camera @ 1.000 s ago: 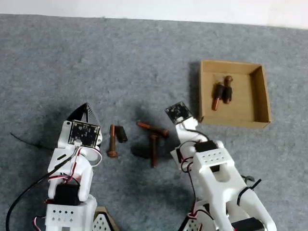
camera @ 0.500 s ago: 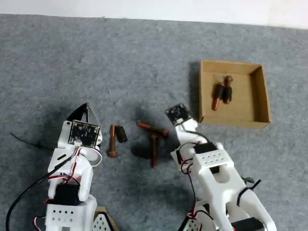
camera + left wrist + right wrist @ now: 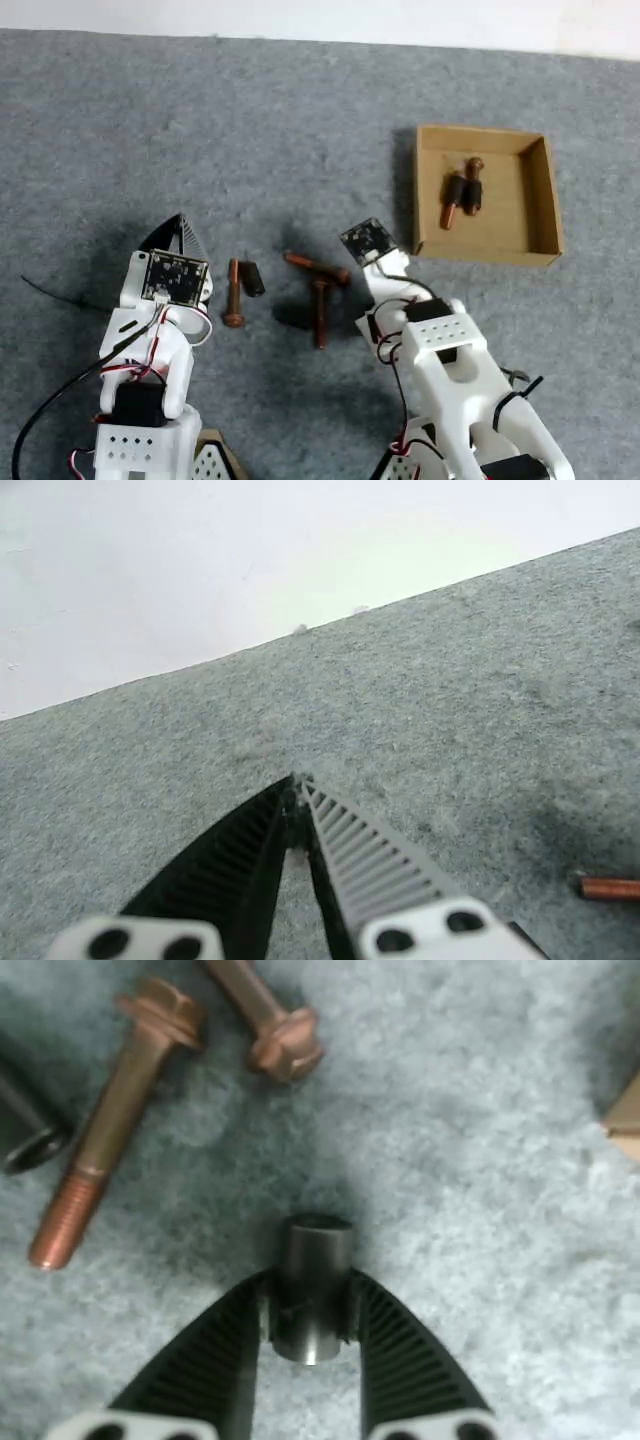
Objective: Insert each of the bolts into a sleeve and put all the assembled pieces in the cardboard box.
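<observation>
Grey felt (image 3: 300, 120) under cardboard box (image 3: 485, 256); white strip (image 3: 400, 15) beyond.

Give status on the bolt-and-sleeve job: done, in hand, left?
Done: two assembled pieces lie in the cardboard box. In hand: the right gripper is shut on a black sleeve, no bolt in it; the left gripper is shut, empty. Left: one bolt by a loose sleeve and a pair of bolts lie bare on the mat, all to be sleeved and boxed.

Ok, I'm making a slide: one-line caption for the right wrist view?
Right gripper holds a dark sleeve, with two copper bolts lying on the grey mat beyond it.
</observation>
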